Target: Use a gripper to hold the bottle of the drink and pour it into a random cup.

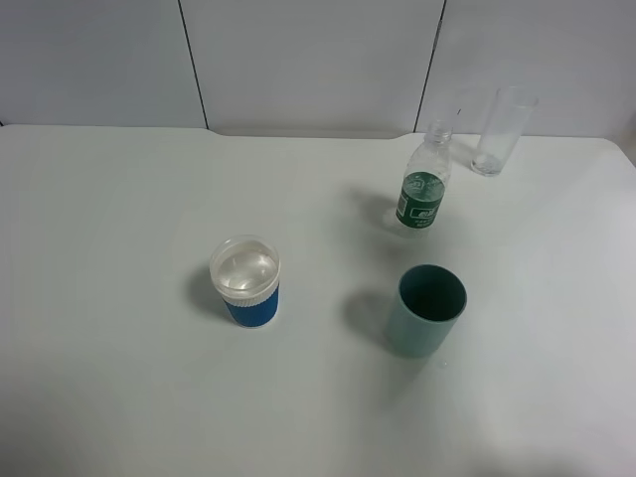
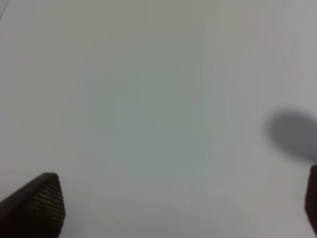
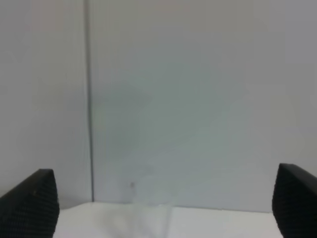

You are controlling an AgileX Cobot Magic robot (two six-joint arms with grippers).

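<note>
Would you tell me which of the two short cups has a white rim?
The blue-sleeved cup, left of the bottle. Its rim and inside are white, whereas the teal cup is teal-green throughout.

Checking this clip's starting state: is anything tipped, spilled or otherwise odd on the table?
Nothing stands out. The bottle, the blue-sleeved cup, the teal cup and the tall glass all stand upright and apart on the table, with no spill visible. Both claws, left and right, are open and hold nothing.
</note>
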